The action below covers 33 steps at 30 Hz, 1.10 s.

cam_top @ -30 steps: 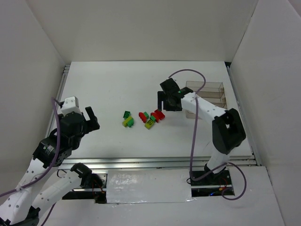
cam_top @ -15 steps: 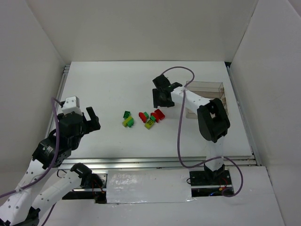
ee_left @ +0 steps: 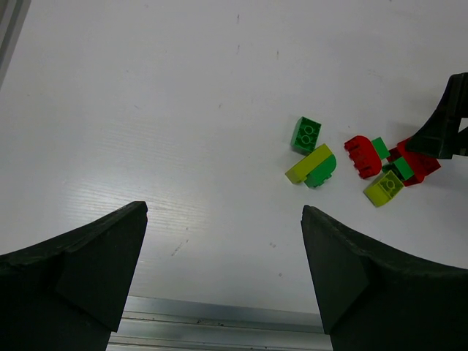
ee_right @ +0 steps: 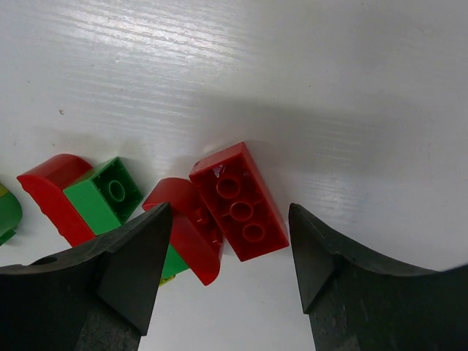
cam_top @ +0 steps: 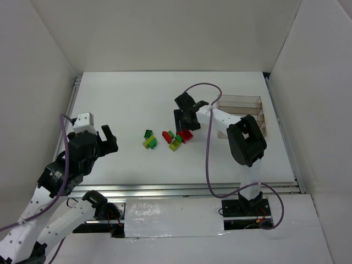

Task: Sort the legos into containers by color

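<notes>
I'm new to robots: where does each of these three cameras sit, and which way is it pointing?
Top external: fixed high behind the arms, looking down on the table; shows the left arm, right arm, legos and clear tray.
Left wrist: on the left arm, looking down across the table toward the legos; its dark fingers frame the bottom.
Right wrist: close above a red brick, facing down; its fingers flank it.
Shared: all three show the legos; the left wrist view also catches a right finger.

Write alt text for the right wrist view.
The right tool, open, hangs over a red rectangular brick lying underside up on the white table. Left of it lie a curved red piece and a green brick touching another red piece.
</notes>
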Tool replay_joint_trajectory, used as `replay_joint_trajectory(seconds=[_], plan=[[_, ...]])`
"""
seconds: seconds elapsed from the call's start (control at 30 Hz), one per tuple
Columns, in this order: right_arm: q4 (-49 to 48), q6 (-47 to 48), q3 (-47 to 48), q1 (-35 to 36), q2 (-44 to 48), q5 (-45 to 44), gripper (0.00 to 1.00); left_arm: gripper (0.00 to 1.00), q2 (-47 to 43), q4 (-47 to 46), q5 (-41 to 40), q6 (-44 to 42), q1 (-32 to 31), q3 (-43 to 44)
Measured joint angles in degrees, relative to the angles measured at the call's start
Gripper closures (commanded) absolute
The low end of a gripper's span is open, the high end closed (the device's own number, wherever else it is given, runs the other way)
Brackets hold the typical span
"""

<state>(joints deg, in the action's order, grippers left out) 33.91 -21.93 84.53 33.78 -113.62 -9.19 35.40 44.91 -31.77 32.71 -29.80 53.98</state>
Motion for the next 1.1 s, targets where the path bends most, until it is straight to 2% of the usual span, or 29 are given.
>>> replay_joint_trajectory(seconds=[0.43,0.93,1.1], plan=[[-2.40,-1.36,-0.74,0.04,0.00,2.23,0.28,0.01,0.02,-0.24,0.66,-1.11,0.00,0.00],[-3.50,-4.15,-1.05,-3.56,-0.13,0.81,0.29,0.01,0.02,-0.42,1.68,-1.25,0.00,-0.02],[-4.63,-3.67,-3.91,-3.37,-0.09,1.46,0.30,0.01,-0.07,-0.50,1.90,-1.25,0.00,-0.33]])
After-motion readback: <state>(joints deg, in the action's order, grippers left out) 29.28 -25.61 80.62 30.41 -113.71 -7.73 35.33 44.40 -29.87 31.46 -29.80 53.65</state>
